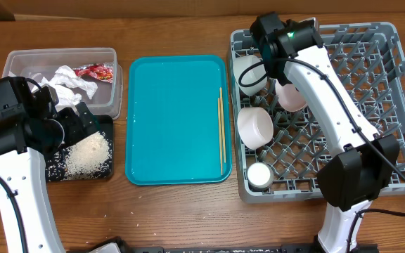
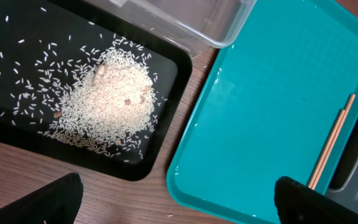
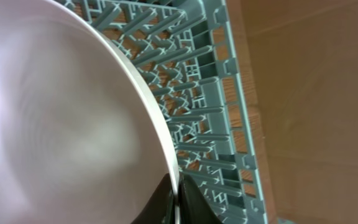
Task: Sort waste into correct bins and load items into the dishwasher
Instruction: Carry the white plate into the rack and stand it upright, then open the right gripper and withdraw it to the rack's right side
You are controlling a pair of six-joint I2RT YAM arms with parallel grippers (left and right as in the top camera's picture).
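Note:
My right gripper (image 1: 264, 62) is shut on the rim of the pale plate (image 1: 247, 74), which stands on edge in the far left part of the grey dish rack (image 1: 385, 105). The right wrist view shows the fingers (image 3: 176, 199) pinching the plate (image 3: 61, 124) over the rack grid (image 3: 229, 124). A pinkish bowl (image 1: 292, 95), a white bowl (image 1: 254, 125) and a small white cup (image 1: 261, 176) also sit in the rack. The chopsticks (image 1: 221, 130) lie on the teal tray (image 1: 174, 119). My left gripper (image 2: 178, 190) is wide open and empty above the black tray (image 2: 166, 62).
The clear tub (image 1: 62, 53) holds white napkins (image 1: 69, 81) and the red wrapper (image 1: 95, 71). A pile of rice (image 1: 88, 154) lies in the black tray (image 1: 110, 140); it also shows in the left wrist view (image 2: 107, 99), with the chopsticks (image 2: 331, 140) at the right.

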